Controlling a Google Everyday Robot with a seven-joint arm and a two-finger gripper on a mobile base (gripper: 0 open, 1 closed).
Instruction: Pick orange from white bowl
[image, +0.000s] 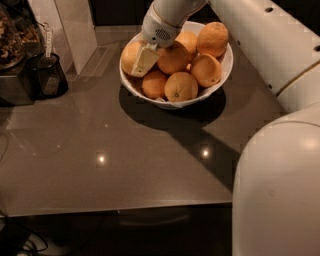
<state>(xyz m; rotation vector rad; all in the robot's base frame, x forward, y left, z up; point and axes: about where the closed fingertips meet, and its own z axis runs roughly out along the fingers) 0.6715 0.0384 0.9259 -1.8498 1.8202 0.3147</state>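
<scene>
**Orange not out of the bowl yet, gripper parked right on it**

Camera view, the only one: the orange (128, 55) being gone for is reckoned to be the big, paler one at the left edge of the pile. It is sat inside the white bowl (176, 104), tucked against the left rim and touching the neighbours beside and below it. The bowl is parked at the back of the dark worktop (125, 165).

The gripper (142, 62) is reached down from the white arm (280, 50) into the bowl and is laid over that orange's right side, in the gap next to the middle fruit. Whether anything is actually clamped can't be told from here, so no claim is made.

Progress-wise, the approach looks done and not much else. The fruit is seen resting in the pile, not lifted. A firm grip and a clean lift past the rim are left to do.

As for pointing: it's basically a ball, so no long axis can be picked out. No stem end is shown on it either.
</scene>
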